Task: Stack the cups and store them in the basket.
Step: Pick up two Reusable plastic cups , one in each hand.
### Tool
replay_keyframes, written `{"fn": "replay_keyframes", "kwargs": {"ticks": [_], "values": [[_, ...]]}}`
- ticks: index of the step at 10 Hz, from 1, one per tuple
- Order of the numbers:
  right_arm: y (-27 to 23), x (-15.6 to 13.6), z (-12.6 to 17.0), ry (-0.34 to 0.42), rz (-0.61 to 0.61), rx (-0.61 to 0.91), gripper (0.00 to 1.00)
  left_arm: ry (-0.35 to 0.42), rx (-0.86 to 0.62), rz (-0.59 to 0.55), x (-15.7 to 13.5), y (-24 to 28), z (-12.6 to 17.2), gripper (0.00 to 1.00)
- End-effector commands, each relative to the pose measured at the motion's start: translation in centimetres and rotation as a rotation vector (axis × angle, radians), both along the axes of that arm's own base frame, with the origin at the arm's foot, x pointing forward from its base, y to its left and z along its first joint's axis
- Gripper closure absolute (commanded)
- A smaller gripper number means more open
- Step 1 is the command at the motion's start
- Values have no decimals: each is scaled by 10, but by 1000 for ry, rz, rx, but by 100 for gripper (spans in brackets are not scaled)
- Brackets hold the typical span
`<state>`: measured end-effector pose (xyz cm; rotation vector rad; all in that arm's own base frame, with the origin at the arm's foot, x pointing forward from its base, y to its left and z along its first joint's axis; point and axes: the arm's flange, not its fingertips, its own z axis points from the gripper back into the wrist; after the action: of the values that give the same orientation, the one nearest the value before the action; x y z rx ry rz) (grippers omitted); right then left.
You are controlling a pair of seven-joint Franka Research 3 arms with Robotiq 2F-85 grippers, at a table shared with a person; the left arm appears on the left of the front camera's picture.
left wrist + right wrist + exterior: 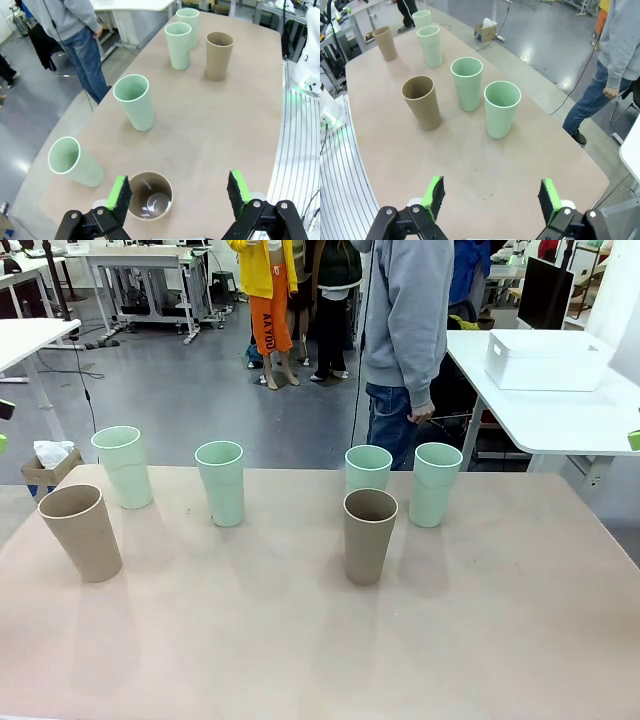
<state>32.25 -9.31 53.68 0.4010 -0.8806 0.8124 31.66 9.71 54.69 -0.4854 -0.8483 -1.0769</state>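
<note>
Tumblers (222, 490) are standing upright and mouth-up on the pale beige tabletop (300, 650) ahead of you: six tall, tapered, matte cups without handles, all alike in size, four pale mint green and two tan-brown. At the robot's left end the left tan-brown cup (81, 531) is sitting nearest you, with the far-left mint cup (124, 466) just behind it toward the far edge. The second mint cup (221, 475) is standing alone farther along. Right of the middle, the middle tan-brown cup (370, 535) is standing just in front of the third mint cup (368, 469) and partly covering it, and the fourth mint cup (437, 483) is standing just beside that one. The white rectangular plastic basket (548, 360), smooth-walled with a rolled rim, is resting on a separate white side table (560, 425) beyond the far right corner, well apart from every cup. A person in a grey hooded top and blue jeans (405, 330) is standing at the far side, one hand hanging down. Your left gripper (179, 190) is hanging over the left tan-brown cup (150, 196), its green-padded fingers spread wide and gripping nothing, the cup's mouth showing below beside one pad. Your right gripper (491, 194) is likewise gaping wide and empty over bare tabletop, the cups lying ahead of it.
</note>
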Motion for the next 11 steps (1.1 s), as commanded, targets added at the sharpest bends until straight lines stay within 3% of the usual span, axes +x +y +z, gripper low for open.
{"fn": "replay_keyframes", "kwargs": {"ticks": [1,11], "values": [[-2,1,0,-15,23,3,0,-20,-10,-20,2,1,2,0],[-2,1,0,-15,23,3,0,-20,-10,-20,2,1,2,0]]}}
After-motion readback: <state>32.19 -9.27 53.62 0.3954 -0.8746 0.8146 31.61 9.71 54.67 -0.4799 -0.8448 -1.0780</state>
